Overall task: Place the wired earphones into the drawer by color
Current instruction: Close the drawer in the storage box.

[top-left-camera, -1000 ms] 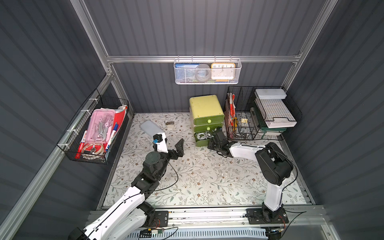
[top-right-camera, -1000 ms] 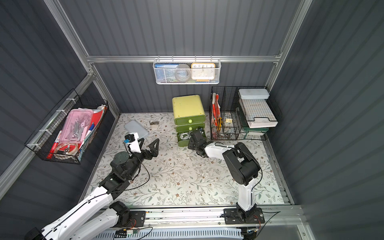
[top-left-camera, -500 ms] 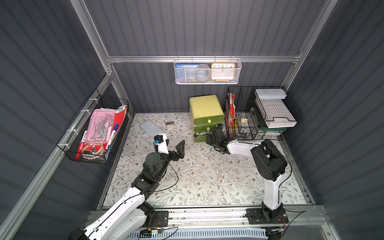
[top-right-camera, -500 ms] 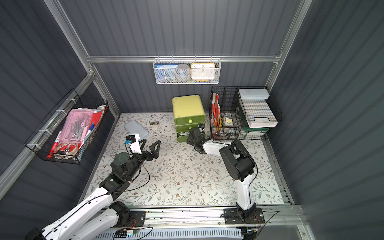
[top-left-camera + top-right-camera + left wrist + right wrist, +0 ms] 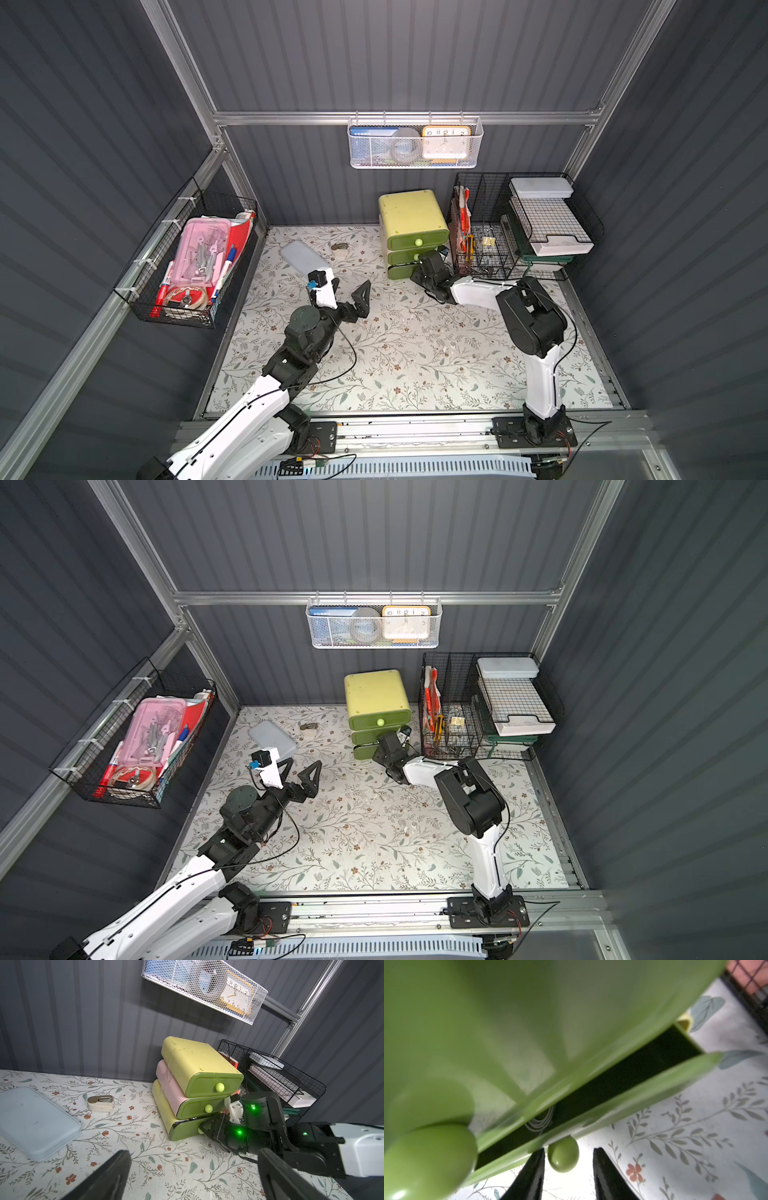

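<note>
Wired earphones (image 5: 539,1123): one white coil, inside the bottom drawer (image 5: 643,1093), seen through the slit above the drawer's front.
Long axis: only a few bundled loops show, so neither the coil's long axis nor the way its plug and buds point can be told.
Counts: one earphone coil in view; three drawers, each with one knob; two grippers.
Grey lid (image 5: 305,259): lies flat near the back left corner of the worktop (image 5: 415,353).
Small beige object (image 5: 340,247): near the back edge, between the lid and the drawers.
Left gripper (image 5: 347,291): jaws spread wide and empty, held above the worktop left of the middle, pointing toward the drawers.
Drawer unit (image 5: 413,220): stands at the back edge, right of the middle, with three green fronts stacked.
Bottom drawer gap: the front stands slightly out, leaving a dark slit below the middle drawer.
Right gripper (image 5: 570,1150): at the bottom drawer's front, one finger on each side of its knob (image 5: 563,1157) with clear space on one side; released, clamping nothing.
Wire rack (image 5: 482,176): in the back right corner, just beside the drawer unit.
</note>
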### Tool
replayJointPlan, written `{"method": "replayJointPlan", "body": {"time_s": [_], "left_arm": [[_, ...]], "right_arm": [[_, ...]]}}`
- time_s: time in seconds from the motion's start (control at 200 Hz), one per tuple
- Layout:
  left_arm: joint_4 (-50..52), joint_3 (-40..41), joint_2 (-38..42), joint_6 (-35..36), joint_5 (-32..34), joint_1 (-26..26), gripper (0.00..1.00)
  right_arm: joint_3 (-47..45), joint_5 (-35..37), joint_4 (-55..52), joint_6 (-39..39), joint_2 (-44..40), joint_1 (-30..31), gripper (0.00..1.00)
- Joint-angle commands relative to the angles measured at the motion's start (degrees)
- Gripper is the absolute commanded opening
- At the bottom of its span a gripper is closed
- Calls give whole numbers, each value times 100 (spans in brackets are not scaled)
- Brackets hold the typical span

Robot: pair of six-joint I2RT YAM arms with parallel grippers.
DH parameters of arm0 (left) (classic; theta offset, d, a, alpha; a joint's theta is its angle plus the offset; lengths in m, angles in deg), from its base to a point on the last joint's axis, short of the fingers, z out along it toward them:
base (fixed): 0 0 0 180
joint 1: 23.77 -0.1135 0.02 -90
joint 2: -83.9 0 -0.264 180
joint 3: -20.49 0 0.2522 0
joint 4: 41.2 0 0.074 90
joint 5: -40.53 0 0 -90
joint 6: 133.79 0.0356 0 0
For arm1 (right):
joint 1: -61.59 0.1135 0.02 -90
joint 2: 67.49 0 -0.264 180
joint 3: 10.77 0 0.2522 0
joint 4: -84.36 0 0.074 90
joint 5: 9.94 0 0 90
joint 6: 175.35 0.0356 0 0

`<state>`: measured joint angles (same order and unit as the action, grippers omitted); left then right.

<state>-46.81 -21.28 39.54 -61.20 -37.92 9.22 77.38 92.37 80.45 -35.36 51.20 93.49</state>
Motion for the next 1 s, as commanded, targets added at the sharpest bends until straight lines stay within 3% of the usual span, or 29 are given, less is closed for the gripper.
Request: {"method": "replayJointPlan", "body": {"time_s": [0.0,0.996], "left_arm": [[-127,142,134,-34,-136,-21,99],[3,171,380,-133,-51,-21,99]], "right_arm": [[213,232,167,155,156,-42,44],[-130,206,791,476,57,-44,47]]}}
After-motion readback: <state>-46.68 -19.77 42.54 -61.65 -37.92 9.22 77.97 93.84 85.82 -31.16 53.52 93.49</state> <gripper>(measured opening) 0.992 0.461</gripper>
